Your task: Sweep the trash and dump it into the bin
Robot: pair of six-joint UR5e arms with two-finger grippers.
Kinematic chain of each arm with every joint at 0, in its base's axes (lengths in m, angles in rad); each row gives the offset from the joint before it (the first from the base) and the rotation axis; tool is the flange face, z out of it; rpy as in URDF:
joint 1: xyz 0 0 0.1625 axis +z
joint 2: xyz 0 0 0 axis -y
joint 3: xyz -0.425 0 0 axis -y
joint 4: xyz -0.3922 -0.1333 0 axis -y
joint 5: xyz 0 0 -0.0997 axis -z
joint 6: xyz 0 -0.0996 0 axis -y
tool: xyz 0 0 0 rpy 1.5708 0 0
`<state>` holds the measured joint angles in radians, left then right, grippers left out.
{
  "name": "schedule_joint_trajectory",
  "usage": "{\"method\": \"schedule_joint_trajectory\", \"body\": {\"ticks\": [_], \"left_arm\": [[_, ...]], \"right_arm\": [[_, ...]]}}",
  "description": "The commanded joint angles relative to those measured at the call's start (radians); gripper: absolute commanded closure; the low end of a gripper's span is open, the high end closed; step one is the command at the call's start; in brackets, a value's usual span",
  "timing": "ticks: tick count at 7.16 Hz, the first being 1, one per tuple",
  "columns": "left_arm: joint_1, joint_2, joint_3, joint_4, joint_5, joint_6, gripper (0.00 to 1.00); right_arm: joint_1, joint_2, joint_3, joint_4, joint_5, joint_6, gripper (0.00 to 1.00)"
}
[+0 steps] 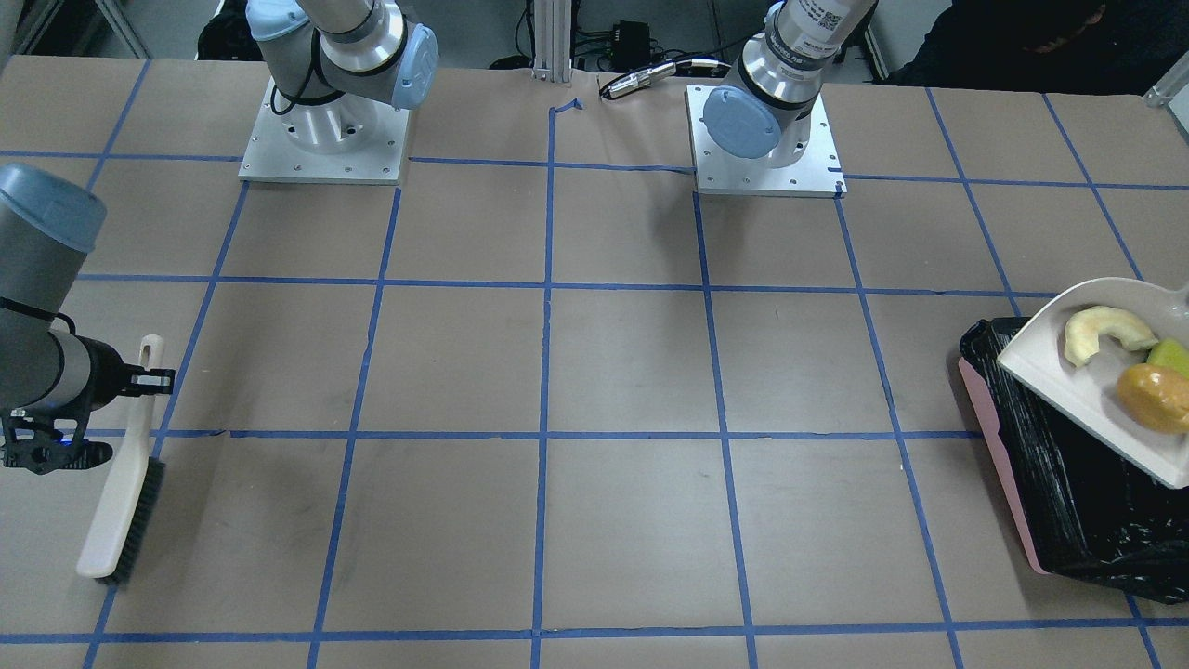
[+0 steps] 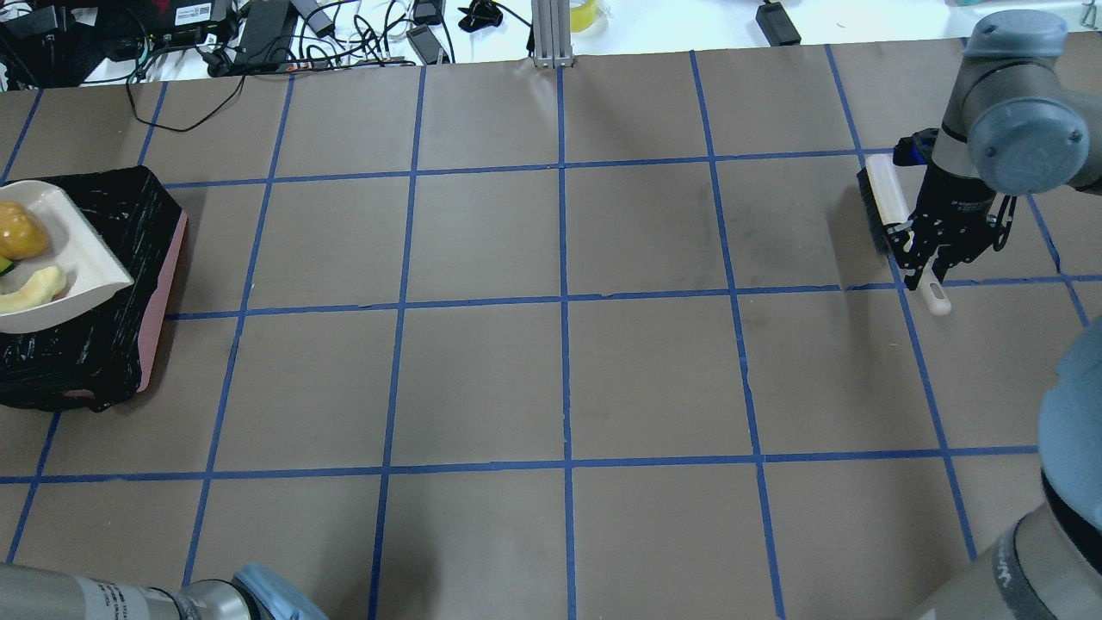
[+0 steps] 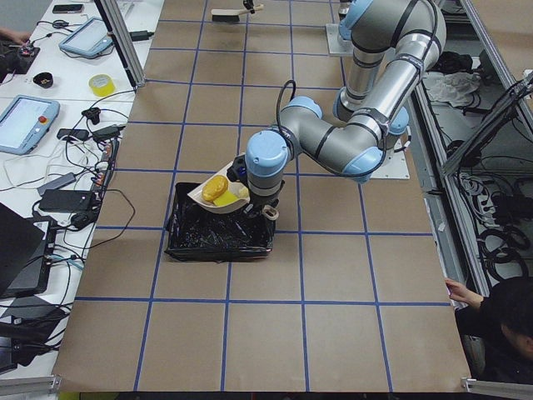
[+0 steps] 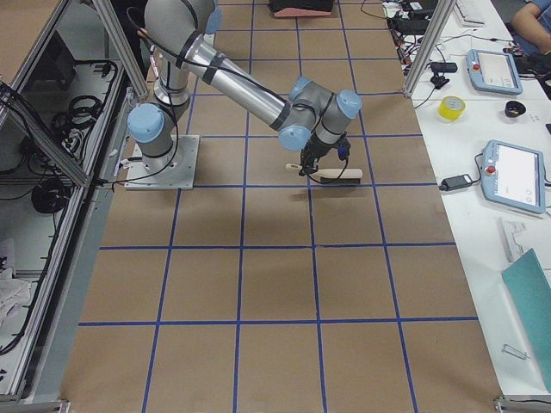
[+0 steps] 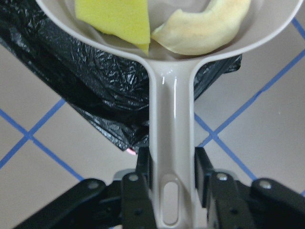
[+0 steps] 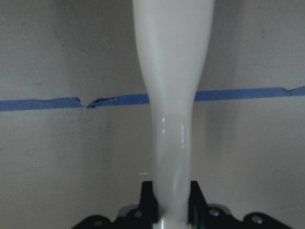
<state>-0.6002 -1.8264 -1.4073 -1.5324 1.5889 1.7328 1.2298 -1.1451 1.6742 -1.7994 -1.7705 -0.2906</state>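
Note:
My left gripper is shut on the handle of a beige dustpan and holds it tilted over the bin, a pink container lined with a black bag. In the pan lie the yellow-brown lump, the pale ring segment and the yellow-green wedge. My right gripper is shut on the white handle of a brush at the table's opposite end, with the brush low at the table surface.
Both arm bases stand at the robot's side of the table. Blue tape lines grid the brown table. Cables and devices lie beyond the far edge. An operator sits near one corner.

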Motion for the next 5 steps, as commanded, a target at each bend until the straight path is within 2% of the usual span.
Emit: {"method": "schedule_joint_trajectory", "body": {"ticks": [1,2,3,4,5], "left_arm": [[0.000,-0.008,0.088,0.008,0.185,0.008,0.99],[-0.007,-0.016,0.091,0.058,0.241,0.004,0.99],[-0.067,-0.031,0.091,0.134,0.376,0.007,0.99],[-0.128,-0.039,0.091,0.158,0.461,0.002,0.99],[-0.141,-0.045,0.084,0.164,0.480,0.004,0.99]], "right_arm": [[-0.001,0.016,-0.001,-0.017,0.002,0.001,0.93],[-0.001,0.019,-0.002,-0.064,0.000,-0.005,0.45],[-0.001,0.018,-0.002,-0.084,0.000,-0.002,0.18],[-0.001,0.016,-0.008,-0.110,0.005,-0.004,0.01],[-0.001,0.009,-0.011,-0.139,0.002,-0.005,0.00]]}}
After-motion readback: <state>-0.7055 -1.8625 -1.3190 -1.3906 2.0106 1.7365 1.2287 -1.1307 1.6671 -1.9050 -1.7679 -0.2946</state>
